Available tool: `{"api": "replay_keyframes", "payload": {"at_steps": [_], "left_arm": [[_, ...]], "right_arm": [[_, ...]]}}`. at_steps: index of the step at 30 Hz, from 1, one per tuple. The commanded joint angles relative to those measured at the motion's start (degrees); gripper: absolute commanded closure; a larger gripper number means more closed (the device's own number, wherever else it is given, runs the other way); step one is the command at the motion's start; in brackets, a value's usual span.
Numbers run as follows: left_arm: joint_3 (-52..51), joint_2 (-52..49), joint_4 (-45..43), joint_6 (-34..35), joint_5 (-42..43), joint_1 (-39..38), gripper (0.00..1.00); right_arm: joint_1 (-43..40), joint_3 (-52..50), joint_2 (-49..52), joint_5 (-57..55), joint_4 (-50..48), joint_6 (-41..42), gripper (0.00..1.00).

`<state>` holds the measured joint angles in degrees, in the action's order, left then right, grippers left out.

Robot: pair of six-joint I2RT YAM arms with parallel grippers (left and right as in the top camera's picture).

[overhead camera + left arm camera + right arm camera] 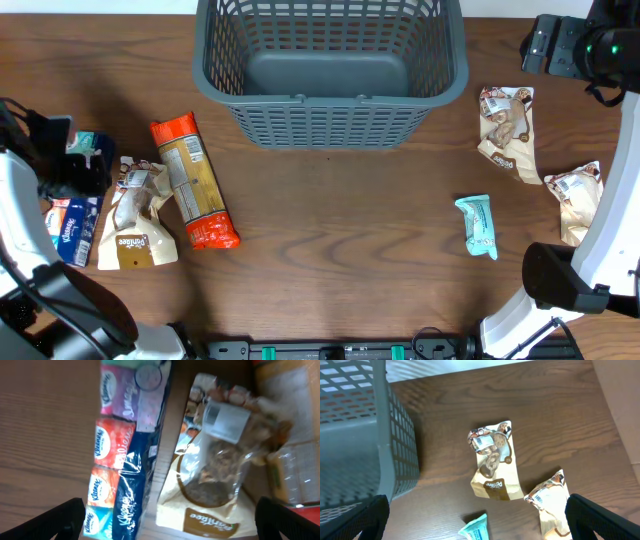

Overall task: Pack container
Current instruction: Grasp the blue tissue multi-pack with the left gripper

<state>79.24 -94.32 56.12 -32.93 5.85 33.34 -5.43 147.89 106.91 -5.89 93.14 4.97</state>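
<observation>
The dark grey lattice basket point(330, 125) stands at the table's back centre, with nothing visible inside; its wall also shows in the right wrist view point(395, 450). My left gripper point(70, 155) is open and empty over a Kleenex tissue pack point(117, 475) and a tan granola pouch point(215, 475) at the left; its fingers point(170, 525) straddle both. My right gripper point(565, 45) is open and empty, held high at the back right; its fingers point(477, 527) frame a tan pouch point(492, 462), a second tan pouch point(550, 505) and a teal bar point(475, 530).
An orange-red packet point(192, 180) lies next to the left pouch point(138, 215) and the tissue pack point(72, 225). On the right lie two tan pouches point(508, 130) point(578, 200) and the teal bar point(478, 225). The arm bases stand at the front corners.
</observation>
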Motion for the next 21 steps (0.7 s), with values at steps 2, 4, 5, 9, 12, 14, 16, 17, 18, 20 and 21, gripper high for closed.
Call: {"api": "replay_keyframes", "payload": {"at_steps": [2, 4, 5, 9, 12, 14, 16, 17, 18, 20, 21], "left_arm": [[-0.26, -3.13, -0.13, -5.07, -1.88, 0.39, 0.01], [-0.24, -3.96, -0.37, -6.54, -2.99, 0.52, 0.01], [-0.24, -4.26, -1.16, -6.51, -3.76, 0.81, 0.01], [-0.24, -4.39, -3.32, -9.11, -4.85, 2.62, 0.01], [-0.24, -4.59, -4.85, -9.73, -5.90, 4.74, 0.01], [-0.26, -4.98, -5.31, -9.75, -5.88, 5.97, 0.01], [-0.26, -5.75, -5.75, -9.75, -5.84, 6.86, 0.01], [-0.26, -6.27, -5.92, -9.75, -5.55, 7.02, 0.01], [-0.26, -7.13, -6.14, -9.73, -5.22, 7.04, 0.01], [-0.26, -8.55, -6.34, -9.73, -5.22, 6.84, 0.01], [-0.26, -9.35, -6.36, -9.73, -5.22, 6.75, 0.01]], "right_arm": [[0.15, 0.07, 0.13, -0.83, 0.35, -0.74, 0.01], [0.15, 0.07, 0.13, -0.81, 0.70, -0.74, 0.01], [0.15, 0.07, 0.13, -1.05, 0.85, -0.74, 0.01], [0.15, 0.07, 0.13, -1.68, 1.33, -0.76, 0.01], [0.15, 0.07, 0.13, -1.68, 1.29, -0.74, 0.01], [0.15, 0.07, 0.13, -1.66, 0.85, -0.72, 0.01], [0.15, 0.07, 0.13, -1.66, 0.31, -0.72, 0.01], [0.15, 0.07, 0.13, -1.68, 0.28, -0.74, 0.01], [0.15, 0.07, 0.13, -1.66, 0.31, -0.74, 0.01], [0.15, 0.07, 0.13, -1.66, 0.33, -0.74, 0.01], [0.15, 0.07, 0.13, -1.66, 0.33, -0.74, 0.01]]}}
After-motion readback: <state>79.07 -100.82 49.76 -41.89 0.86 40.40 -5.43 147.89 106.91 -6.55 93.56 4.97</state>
